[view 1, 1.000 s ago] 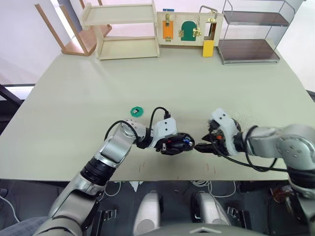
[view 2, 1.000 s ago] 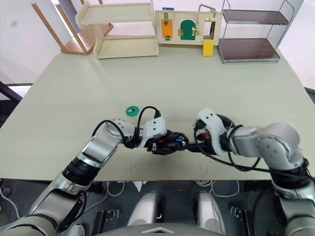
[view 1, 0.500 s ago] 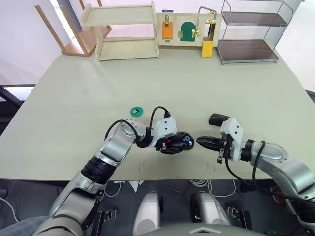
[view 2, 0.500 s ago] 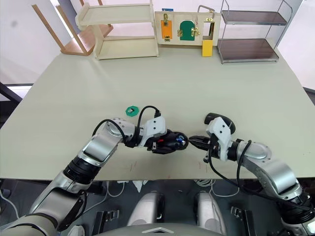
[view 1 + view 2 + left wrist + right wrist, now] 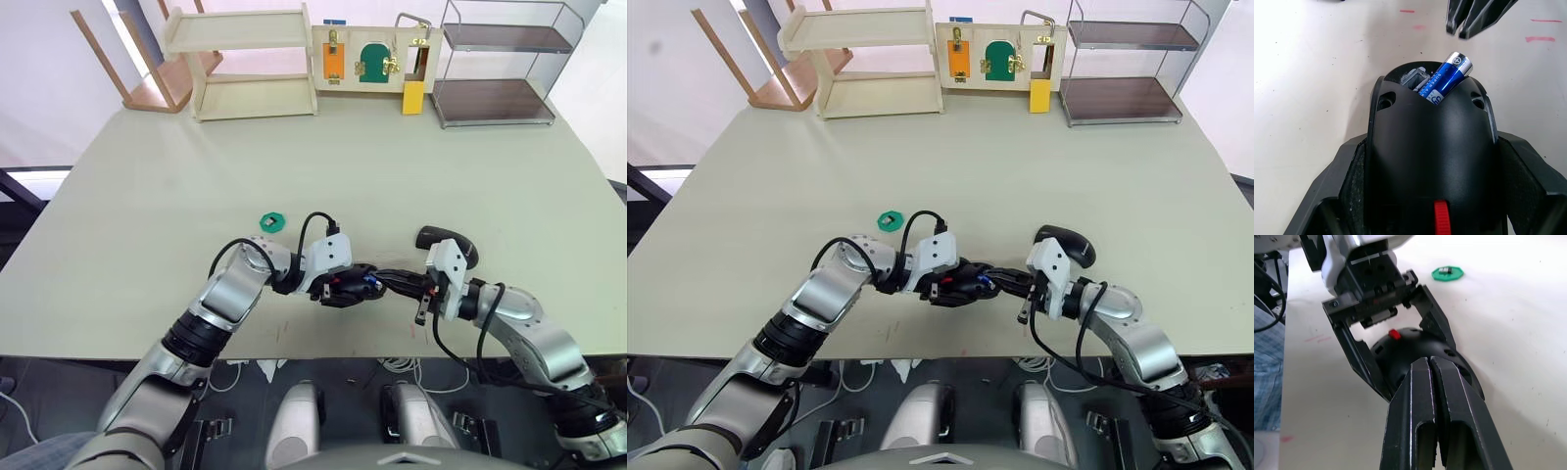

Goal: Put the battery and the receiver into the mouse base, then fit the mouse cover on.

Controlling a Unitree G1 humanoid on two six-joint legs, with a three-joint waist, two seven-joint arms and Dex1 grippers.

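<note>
My left gripper (image 5: 347, 287) is shut on the black mouse base (image 5: 1430, 147), holding it just above the table near the front edge; a red part (image 5: 1441, 220) shows on it. The blue battery (image 5: 1449, 73) sticks up tilted out of the base's hollow, pale end outward. From the right, my right gripper (image 5: 385, 282) reaches in with its fingers shut together, and their tips stand right at the battery's free end. The glossy black mouse cover (image 5: 448, 239) lies on the table behind my right wrist. A small dark piece, perhaps the receiver, lies in a green ring (image 5: 1447, 272).
The green ring (image 5: 272, 222) lies behind my left forearm. At the table's far edge stand a wooden shelf (image 5: 250, 61), a latch board (image 5: 370, 57) and a wire rack (image 5: 500, 64). Red marks (image 5: 1540, 38) dot the table by the base.
My right gripper drew back from the base, shut its fingers and pushed forward again to the battery's end. The mouse cover came more fully into view. My left gripper held still.
</note>
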